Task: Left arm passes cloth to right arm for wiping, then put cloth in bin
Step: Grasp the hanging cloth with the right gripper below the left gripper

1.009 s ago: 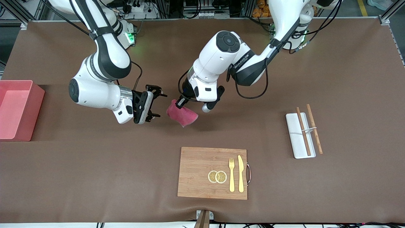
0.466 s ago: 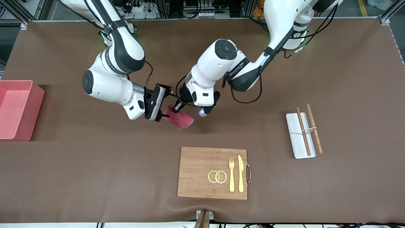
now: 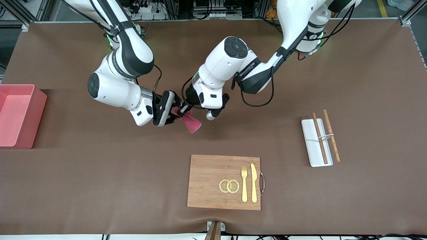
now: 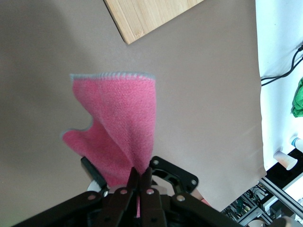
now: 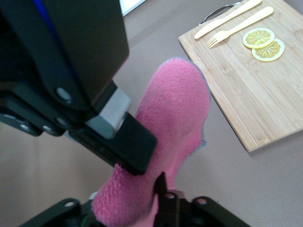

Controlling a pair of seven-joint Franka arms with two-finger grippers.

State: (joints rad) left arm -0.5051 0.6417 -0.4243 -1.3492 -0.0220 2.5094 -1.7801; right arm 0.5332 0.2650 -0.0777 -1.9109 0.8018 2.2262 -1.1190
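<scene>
Since a second ago, the right gripper [image 3: 174,115] has moved in from close by to meet the left gripper [image 3: 182,111] over the bare tabletop [image 3: 100,173], and the cloth [image 3: 190,122] now hangs bunched between them, narrower than before. From the front, both arms lean in with forearms nearly level, wrists facing each other; the cloth's free end trails down from the fingers toward the wooden board [image 3: 213,181]. The bin [image 3: 20,115] sits well apart at the right arm's end.

From the left wrist, the left fingers [image 4: 142,182] are pinched tight on one gathered corner, and the cloth's long axis runs straight away from them, its hemmed edge outermost.

From the right wrist, the right fingers [image 5: 161,187] appear to be narrowing on the cloth close beside the left arm's dark fingers [image 5: 118,137]; whether their grip is firm I cannot tell. Judged so, the handover turns on the right fingers gripping before the left lets go.
</scene>
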